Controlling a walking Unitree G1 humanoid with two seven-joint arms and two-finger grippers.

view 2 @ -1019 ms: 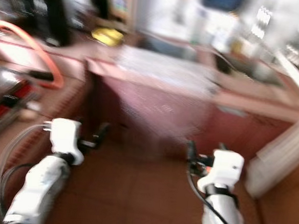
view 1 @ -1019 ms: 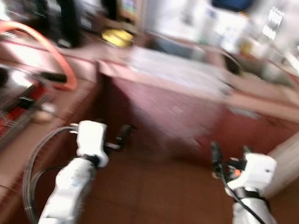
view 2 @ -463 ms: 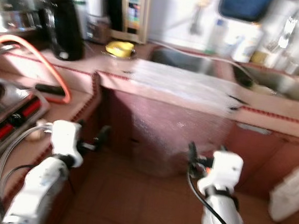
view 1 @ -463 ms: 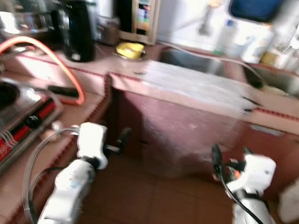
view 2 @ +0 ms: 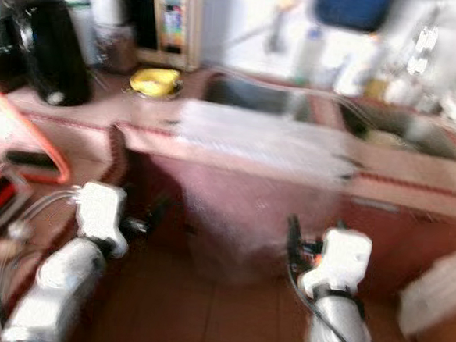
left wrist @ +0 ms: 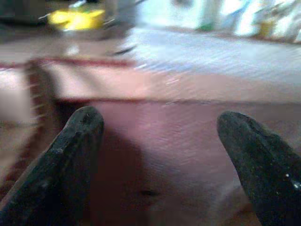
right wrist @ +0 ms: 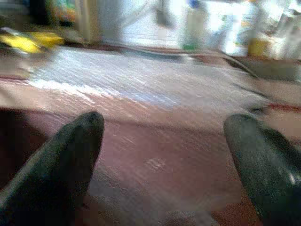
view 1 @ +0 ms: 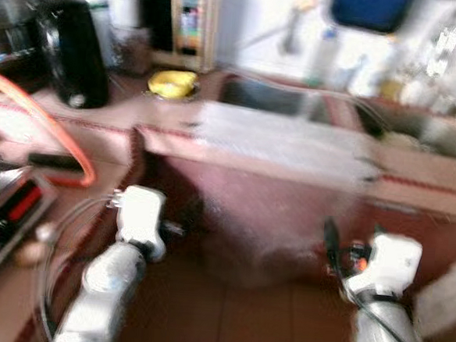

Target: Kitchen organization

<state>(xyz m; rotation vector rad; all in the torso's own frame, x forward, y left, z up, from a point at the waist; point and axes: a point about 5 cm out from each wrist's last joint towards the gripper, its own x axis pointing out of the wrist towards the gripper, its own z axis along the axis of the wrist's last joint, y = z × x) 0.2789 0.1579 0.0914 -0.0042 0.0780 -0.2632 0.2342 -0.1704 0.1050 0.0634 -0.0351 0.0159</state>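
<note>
The picture is blurred by motion. A reddish kitchen counter (view 1: 175, 140) runs ahead of me, with a sink (view 1: 268, 97) set into it. A pale plastic sheet (view 1: 281, 139) lies over the counter edge and hangs down its front. Behind it sits a yellow dish (view 1: 172, 82). My left gripper (left wrist: 156, 117) is open and empty, held low in front of the counter face. My right gripper (right wrist: 163, 119) is also open and empty, at the same height, pointing at the draped sheet. Both arms (view 1: 119, 273) reach forward over the brown tiled floor.
A black kettle (view 1: 70, 50) and a wooden rack (view 1: 193, 24) stand at the back left. An orange hose (view 1: 62, 140) curves over the left counter toward a stove (view 1: 5, 218). Bottles (view 1: 322, 56) line the wall behind the sink. A second basin (view 1: 426, 138) lies right.
The whole picture has shifted and blurred as the camera moved; the counter sits closer. Both arms hold the same pose, with both grippers open as before.
</note>
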